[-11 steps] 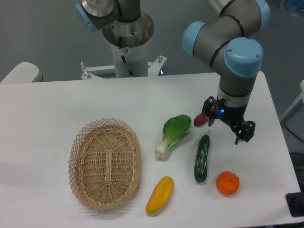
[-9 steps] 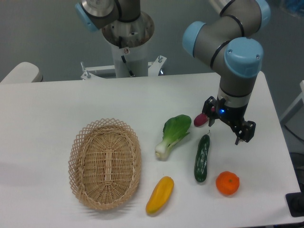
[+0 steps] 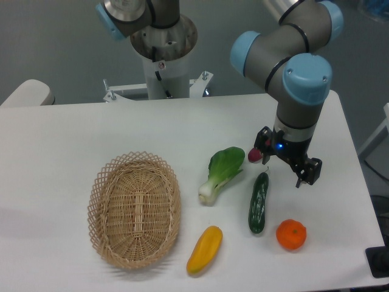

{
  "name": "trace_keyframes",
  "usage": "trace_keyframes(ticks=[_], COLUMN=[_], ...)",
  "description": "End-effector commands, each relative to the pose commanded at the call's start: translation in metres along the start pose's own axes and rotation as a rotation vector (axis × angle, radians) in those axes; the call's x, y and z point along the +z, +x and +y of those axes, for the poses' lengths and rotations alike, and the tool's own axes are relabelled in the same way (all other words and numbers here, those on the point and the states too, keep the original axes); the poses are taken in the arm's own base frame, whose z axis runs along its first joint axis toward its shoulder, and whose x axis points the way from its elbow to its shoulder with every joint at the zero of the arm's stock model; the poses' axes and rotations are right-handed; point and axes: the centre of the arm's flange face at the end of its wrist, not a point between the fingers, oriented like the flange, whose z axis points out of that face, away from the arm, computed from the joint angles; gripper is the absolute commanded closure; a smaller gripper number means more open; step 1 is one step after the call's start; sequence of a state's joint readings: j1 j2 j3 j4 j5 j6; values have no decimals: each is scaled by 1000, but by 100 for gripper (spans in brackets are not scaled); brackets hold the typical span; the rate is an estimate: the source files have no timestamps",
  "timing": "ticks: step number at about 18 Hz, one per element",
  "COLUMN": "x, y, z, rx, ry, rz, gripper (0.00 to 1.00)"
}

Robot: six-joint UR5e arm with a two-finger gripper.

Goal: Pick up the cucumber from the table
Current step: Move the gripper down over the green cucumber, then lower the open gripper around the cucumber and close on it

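The cucumber (image 3: 258, 202) is slim and dark green and lies on the white table (image 3: 73, 134), right of centre, pointing toward and away from the camera. My gripper (image 3: 283, 166) hangs just above and to the right of the cucumber's far end, clear of it. Its two dark fingers (image 3: 306, 173) stand apart and nothing is between them, so it is open. The gripper partly hides a small dark red thing (image 3: 254, 155).
A bok choy (image 3: 220, 172) lies left of the cucumber. A yellow squash (image 3: 205, 250) lies near the front edge. An orange (image 3: 291, 235) sits right of the cucumber's near end. A wicker basket (image 3: 135, 208) stands at the left. The robot's base (image 3: 164, 55) is at the back.
The arm and gripper have shifted slightly to the left and a little down. The cucumber and the other things have not moved.
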State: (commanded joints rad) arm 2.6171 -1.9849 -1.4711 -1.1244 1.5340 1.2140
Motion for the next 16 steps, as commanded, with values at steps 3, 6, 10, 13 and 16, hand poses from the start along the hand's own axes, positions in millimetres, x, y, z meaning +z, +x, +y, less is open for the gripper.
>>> trace_keyframes(ticks=[3, 6, 10, 13, 16], x=[22, 41, 77, 96, 121], y=[6, 8, 14, 13, 2], z=[-15, -20, -20, -13, -2], rx=[-113, -214, -240, -253, -268], ry=[-14, -20, -18, -16, -39], rz=[27, 36, 30, 24, 5], gripper=[0, 0, 0, 0, 0])
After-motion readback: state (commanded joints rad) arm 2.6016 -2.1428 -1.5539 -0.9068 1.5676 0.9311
